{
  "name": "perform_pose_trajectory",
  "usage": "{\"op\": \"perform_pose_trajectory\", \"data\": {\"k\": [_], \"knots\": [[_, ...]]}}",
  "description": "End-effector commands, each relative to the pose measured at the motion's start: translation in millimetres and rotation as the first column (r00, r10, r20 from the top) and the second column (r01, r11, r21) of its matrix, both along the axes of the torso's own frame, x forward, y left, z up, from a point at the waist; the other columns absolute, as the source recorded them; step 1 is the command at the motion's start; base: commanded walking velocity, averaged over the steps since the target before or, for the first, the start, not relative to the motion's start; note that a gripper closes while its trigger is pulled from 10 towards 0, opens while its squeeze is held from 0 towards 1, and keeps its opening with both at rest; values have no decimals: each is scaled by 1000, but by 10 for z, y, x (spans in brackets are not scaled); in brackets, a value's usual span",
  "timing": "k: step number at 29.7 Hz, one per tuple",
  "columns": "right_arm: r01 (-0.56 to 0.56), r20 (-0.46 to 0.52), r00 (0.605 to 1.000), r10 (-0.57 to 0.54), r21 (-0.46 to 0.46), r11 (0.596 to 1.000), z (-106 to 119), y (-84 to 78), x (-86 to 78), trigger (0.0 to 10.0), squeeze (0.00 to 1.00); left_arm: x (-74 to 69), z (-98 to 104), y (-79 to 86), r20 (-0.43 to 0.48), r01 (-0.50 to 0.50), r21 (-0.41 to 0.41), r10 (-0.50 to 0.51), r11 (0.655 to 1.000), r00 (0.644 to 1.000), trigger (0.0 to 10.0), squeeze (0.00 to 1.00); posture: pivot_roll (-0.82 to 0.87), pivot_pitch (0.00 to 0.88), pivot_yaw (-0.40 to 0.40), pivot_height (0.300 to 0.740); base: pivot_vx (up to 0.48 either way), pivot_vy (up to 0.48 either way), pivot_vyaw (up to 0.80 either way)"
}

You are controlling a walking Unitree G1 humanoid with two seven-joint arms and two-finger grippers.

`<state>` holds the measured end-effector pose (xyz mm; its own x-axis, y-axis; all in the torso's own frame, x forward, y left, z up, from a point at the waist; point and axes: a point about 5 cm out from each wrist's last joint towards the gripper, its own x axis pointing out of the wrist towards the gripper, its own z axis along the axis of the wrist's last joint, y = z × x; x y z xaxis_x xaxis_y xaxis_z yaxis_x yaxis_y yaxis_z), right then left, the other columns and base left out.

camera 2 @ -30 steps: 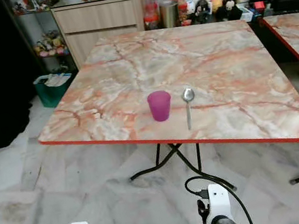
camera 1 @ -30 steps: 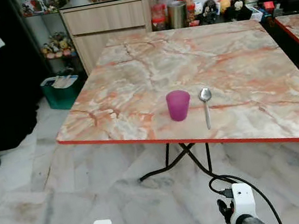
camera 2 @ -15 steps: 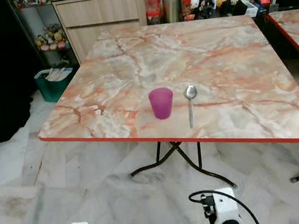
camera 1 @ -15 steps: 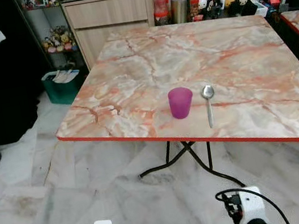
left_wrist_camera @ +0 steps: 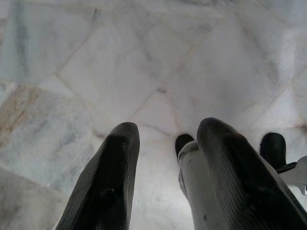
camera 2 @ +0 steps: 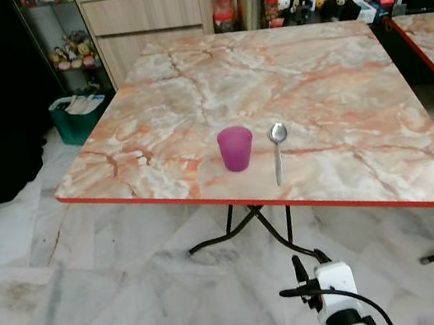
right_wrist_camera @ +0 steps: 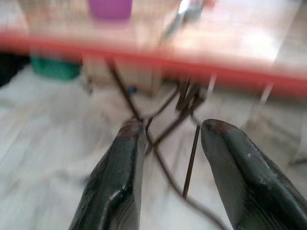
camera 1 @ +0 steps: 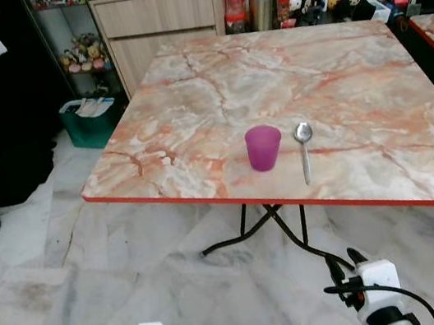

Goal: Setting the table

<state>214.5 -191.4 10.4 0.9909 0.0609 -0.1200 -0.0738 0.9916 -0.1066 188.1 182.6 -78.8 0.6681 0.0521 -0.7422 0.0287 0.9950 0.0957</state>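
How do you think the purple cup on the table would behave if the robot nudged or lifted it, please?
The purple cup looks like thin translucent plastic, so probably light and stiff rather than fragile. It stands upright and narrows toward its base, so a sideways push near the rim might tip it toward the spoon beside it. The polished marble table suggests it could slide easily.

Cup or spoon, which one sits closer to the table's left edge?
The purple cup. It stands upright on the marble table, with the spoon lying flat just beside it on its right.
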Motion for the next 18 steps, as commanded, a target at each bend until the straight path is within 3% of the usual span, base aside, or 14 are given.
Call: {"op": "perform_pose_trajectory", "data": {"k": [1, 9, 12, 18], "knots": [[38, 77, 996, -41, 38, 999, 220, 1, 200, 10000, 0, -12, -3, 10, 5, -10, -4, 10, 1000, 1000, 10000, 0, -47, 14, 6, 701, 0, 0, 0], [52, 192, 978, -78, 138, 989, 681, 156, 722, 10000, 0, 12, 7, 0, 10, -27, -9, 27, 1000, 1000, 10000, 0, -40, 1, -5, 701, 0, 0, 0], [49, 188, 979, -76, 146, 988, 726, 198, 802, 10000, 0, 17, 10, 4, 12, -30, -8, 30, 1000, 999, 10000, 0, -40, 0, -6, 701, 0, 0, 0], [36, 158, 985, -63, 173, 984, 785, 331, 973, 10000, 0, 36, 18, 6, 14, -33, -4, 33, 999, 999, 10000, 0, -41, 0, -6, 701, 290, 0, -175]]}}
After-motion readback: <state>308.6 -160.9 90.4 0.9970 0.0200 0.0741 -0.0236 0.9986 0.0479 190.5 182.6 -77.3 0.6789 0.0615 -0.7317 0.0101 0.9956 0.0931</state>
